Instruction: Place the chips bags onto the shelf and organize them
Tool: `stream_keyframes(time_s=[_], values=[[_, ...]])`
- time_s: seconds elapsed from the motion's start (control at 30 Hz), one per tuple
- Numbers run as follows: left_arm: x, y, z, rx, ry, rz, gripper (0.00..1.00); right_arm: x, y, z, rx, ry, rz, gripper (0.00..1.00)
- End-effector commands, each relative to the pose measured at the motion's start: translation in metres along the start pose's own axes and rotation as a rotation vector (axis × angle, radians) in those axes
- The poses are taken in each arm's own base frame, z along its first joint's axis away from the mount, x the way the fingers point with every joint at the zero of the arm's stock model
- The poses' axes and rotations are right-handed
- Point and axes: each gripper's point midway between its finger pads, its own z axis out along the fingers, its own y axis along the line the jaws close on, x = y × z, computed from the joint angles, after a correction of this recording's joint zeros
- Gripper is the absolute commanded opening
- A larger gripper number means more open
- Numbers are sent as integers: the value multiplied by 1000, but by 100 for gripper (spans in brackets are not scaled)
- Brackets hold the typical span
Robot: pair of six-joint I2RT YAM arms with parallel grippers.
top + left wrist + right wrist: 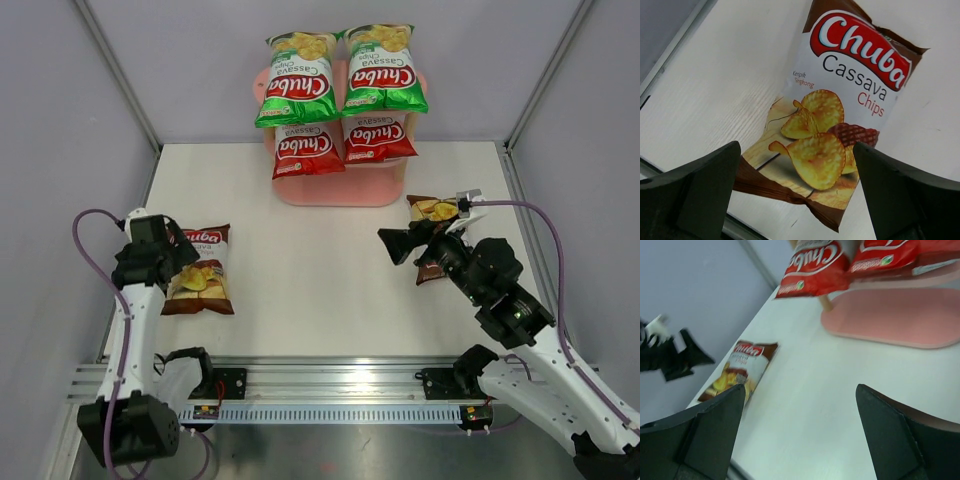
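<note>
Brown bag (840,125) on surface (330,290), well apart from shelf (340,190), below open left claw (795,150); right claw (801,390) open, empty. Risk: glossy film may slip from pinch.

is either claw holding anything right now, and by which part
nothing is held: left claw is open above the dark brown chips bag, not gripping it; right claw is open and empty

Brown bag (840,115), well apart from the shelf (340,190), to its near left: logo "Chuba", below it "Cassava Chips", small print "Keripik Singkong". Left green bag (295,82) and right green bag (384,68), on the shelf top: "Chuba Cassava Chips", inverted. Left red bag (306,150) and right red bag (378,138), one tier down: "Chuba", inverted.
</note>
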Motion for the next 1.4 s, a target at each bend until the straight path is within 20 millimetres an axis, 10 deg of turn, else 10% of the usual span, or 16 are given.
stream_keyframes(time_s=[0.0,0.53,0.87,1.37], values=[[0,-12,20,65,64,-10,99,50,25,-24,-208,235,-71,100],[75,-41,83,344,398,-237,99,62,92,-90,-705,282,-48,99],[133,-116,58,472,409,-237,99,70,91,-88,-693,325,-6,99],[154,-141,62,653,453,-158,97,91,84,-69,-654,415,34,99]])
